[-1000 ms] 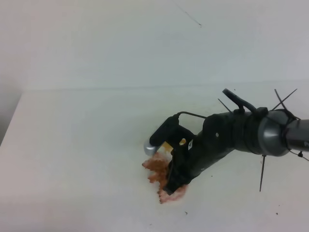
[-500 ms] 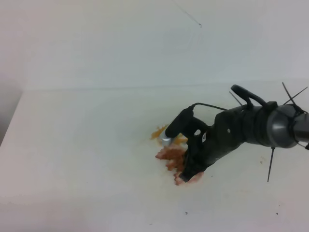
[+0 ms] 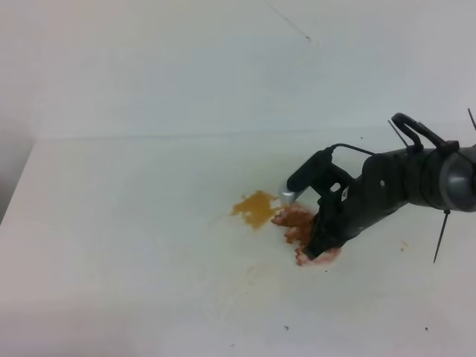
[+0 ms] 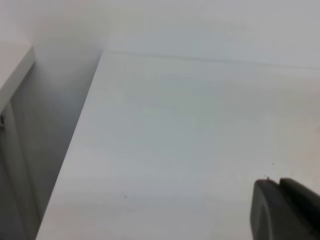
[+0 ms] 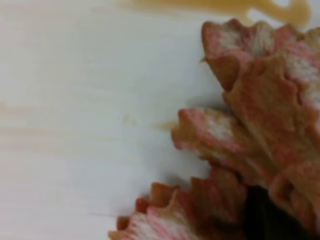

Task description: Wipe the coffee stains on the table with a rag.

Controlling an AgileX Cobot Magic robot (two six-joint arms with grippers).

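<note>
Amber-brown coffee splotch [image 3: 256,209] lay on the white bench [image 3: 134,245] at nine o'clock from the right fingers [image 3: 316,249], which clenched the wrinkly pinkish-brown rag [image 3: 299,223] just beside it; the right arm was nearer.

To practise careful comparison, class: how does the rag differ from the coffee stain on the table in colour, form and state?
The rag is pinkish-brown with pale edges; the coffee stain is amber-orange. The rag is a wrinkled, raised lump of cloth; the stain is a flat splotch with ragged edges. The rag is clamped in the right gripper; the stain lies uncovered to the rag's left. Both rest on the white table, side by side.
</note>
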